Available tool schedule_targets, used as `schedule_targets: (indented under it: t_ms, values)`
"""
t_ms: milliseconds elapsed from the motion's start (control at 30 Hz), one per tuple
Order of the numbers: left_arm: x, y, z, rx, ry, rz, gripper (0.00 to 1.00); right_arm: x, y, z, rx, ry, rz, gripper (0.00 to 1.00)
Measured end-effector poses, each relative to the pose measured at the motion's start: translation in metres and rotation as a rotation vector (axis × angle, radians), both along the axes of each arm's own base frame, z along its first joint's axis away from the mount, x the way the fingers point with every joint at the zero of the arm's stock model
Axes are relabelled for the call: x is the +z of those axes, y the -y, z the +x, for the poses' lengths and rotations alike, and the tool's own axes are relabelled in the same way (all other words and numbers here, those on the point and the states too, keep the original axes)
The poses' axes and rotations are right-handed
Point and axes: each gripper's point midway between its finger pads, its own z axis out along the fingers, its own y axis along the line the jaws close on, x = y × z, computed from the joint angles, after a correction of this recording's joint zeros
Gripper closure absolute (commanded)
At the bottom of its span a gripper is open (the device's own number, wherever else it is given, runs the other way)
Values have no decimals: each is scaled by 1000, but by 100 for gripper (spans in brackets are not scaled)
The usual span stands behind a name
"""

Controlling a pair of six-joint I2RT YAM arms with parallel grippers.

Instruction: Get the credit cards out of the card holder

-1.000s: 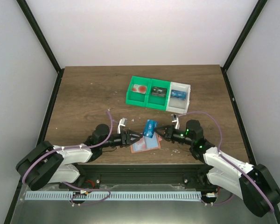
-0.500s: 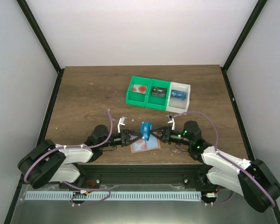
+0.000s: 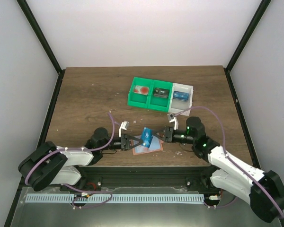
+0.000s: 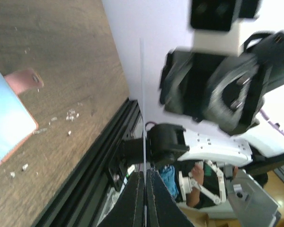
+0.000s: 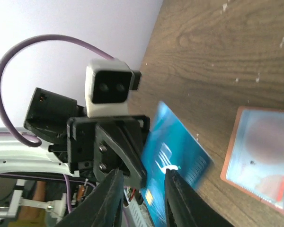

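My left gripper [image 3: 137,140] is pinched tight on a blue credit card [image 3: 146,135]. Opposite it, my right gripper [image 3: 156,136] stands apart around that card. The card holder [image 5: 260,161] lies beneath both.

- We see two arms built alike: the left arm [image 3: 68,158] and the right arm [image 3: 232,165] have glossy white shells over their long links.
- Bulky black rounded housings [image 3: 38,169] sit at the near joints, with slimmer black sections towards the wrists.
- A purple cable [image 3: 114,127] runs along the left arm, and a second purple cable [image 3: 206,109] runs along the right.
- We notice small green lights [image 3: 202,144] on the right arm's black wrist section.
- Each wrist carries a white camera block [image 5: 109,87], boxy, with two dark round lenses.
- The left gripper [image 3: 138,141] is matte black and angular, with pale screw heads [image 5: 101,150] on its frame.
- The right gripper [image 3: 156,136] has matching black tapered fingers [image 5: 114,198].
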Motion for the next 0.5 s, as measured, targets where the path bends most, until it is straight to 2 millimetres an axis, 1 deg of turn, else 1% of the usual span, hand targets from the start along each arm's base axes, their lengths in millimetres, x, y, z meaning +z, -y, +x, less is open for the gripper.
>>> schedule_targets:
  t_ms: [133, 233, 333, 500]
  values:
    - [-8, -1, -15, -82, 34, 51, 100, 31, 8, 12, 1, 137, -72, 73]
    - [-9, -2, -23, -129, 73, 88, 100, 41, 13, 14, 26, 201, -124, 72]
    - [-5, -6, -31, -166, 118, 110, 100, 36, 12, 8, 96, 206, -169, 69]
    - [-4, -11, -43, -215, 147, 126, 100, 11, 10, -14, 244, 141, -206, 70]
